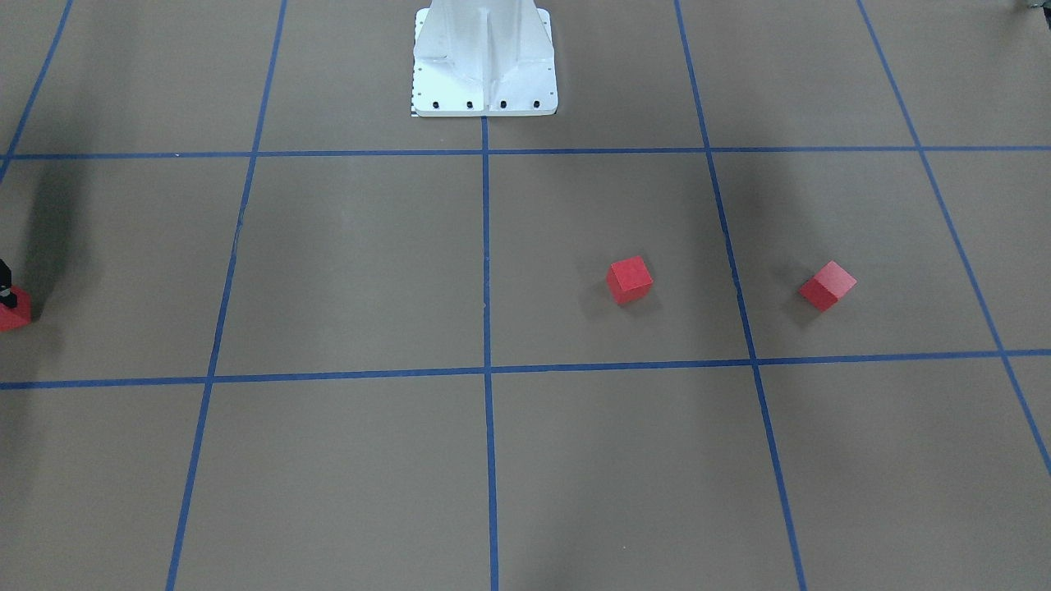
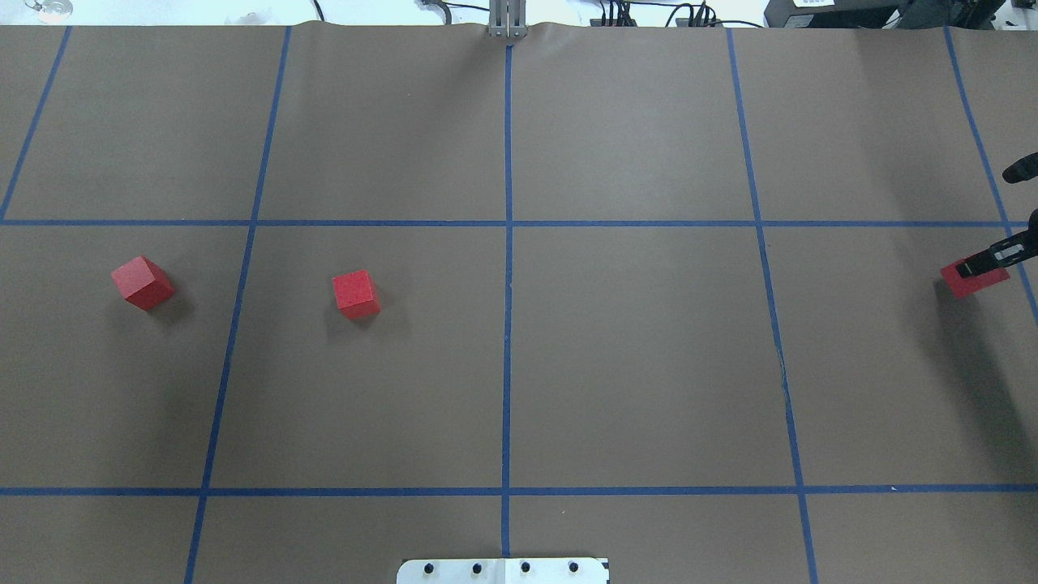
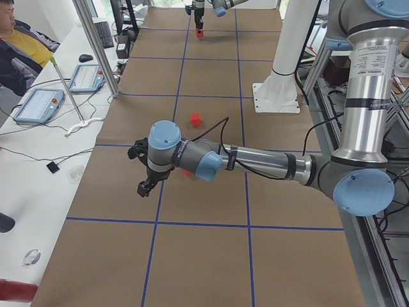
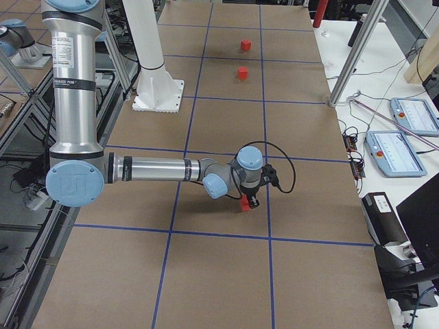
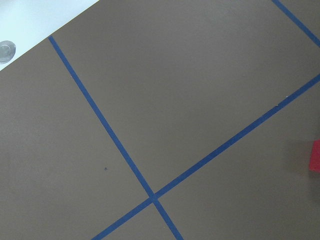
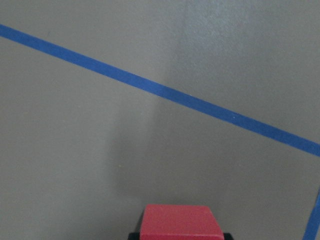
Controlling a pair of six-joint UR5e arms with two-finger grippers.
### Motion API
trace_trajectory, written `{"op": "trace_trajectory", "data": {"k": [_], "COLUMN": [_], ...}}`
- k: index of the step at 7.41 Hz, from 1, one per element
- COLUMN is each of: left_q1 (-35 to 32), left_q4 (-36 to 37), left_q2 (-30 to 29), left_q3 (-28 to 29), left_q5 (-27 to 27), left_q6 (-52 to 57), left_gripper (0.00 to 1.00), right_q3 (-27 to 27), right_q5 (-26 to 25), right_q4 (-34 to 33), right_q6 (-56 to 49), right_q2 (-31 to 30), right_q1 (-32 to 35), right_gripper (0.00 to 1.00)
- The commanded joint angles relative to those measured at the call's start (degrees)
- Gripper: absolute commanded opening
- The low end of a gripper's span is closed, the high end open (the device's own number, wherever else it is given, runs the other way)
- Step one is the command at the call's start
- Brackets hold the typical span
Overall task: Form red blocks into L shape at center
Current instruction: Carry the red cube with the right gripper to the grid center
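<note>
At three o'clock, near the table's edge, my right gripper [image 2: 977,268] clamps one red block [image 2: 977,285]; the other two blocks [image 2: 355,294] [image 2: 143,282] lie at nine o'clock. If my pinch is shallow, it could twist or drop on the way to center [image 2: 507,357].

White robot base [image 1: 484,70] stood at far middle on the brown table [image 1: 353,460], which was gridded with blue tape [image 1: 345,376]. First red block [image 1: 630,279] sat right of the center [image 1: 460,263], inside the adjoining square and touching no line. Second red block [image 1: 828,285] sat one square further right, turned corner-on, well apart from the first. Third red block [image 1: 14,313] was cut off by the left edge, with a black piece of the right gripper [image 1: 6,289] against its top. The grip was unreadable from here.
</note>
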Motion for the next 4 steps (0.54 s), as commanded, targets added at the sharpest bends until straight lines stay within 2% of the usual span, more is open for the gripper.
{"op": "trace_trajectory", "data": {"k": [1,3,4], "left_q1": [0.0,0.0,0.0], "left_q4": [0.0,0.0,0.0], "left_q2": [0.1,0.1,0.1], "left_q3": [0.0,0.0,0.0], "left_q5": [0.0,-0.1,0.0], "left_q6": [0.0,-0.1,-0.1], "left_gripper": [1.00,1.00,1.00], "right_q3": [8.5,10.0,10.0], "right_q5": [-0.2,-1.2,-4.4], "right_q4": [-9.4,-9.9,-10.9], "right_q6": [11.9,27.1,34.9], "right_q2": [6.1,13.6,18.0], "right_q1": [-2.6,-8.7,-13.7], "right_gripper": [0.00,0.00,0.00]}}
